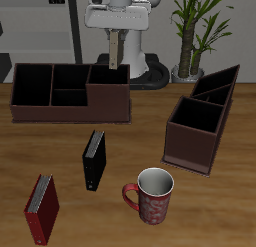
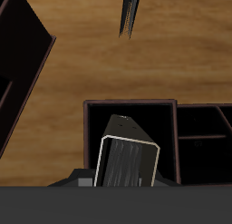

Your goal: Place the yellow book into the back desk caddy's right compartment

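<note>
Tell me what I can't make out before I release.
Hand grip on the yellow book: too small in exterior view, cut off by wrist view's edge.
Floor of the right compartment: book hides much of it in wrist view.
Book's gap above the back desk caddy: too small in exterior view.

So what you've got here is the yellow book point(image 2: 127, 160) right up close, pale page edges facing you, hanging end-down over the right compartment point(image 2: 164, 137) of the back desk caddy point(image 2: 131, 102). You can't tell whether it's touching the black floor. The smaller cells point(image 2: 201, 128) sit just beside that section. Out past the caddy, toward the table's front edge, it's bare wooden table point(image 2: 91, 64) with a thin dark thing point(image 2: 129, 14) standing on it, too edge-on to identify. Another dark caddy point(image 2: 20, 55) pokes in at one side.
</note>
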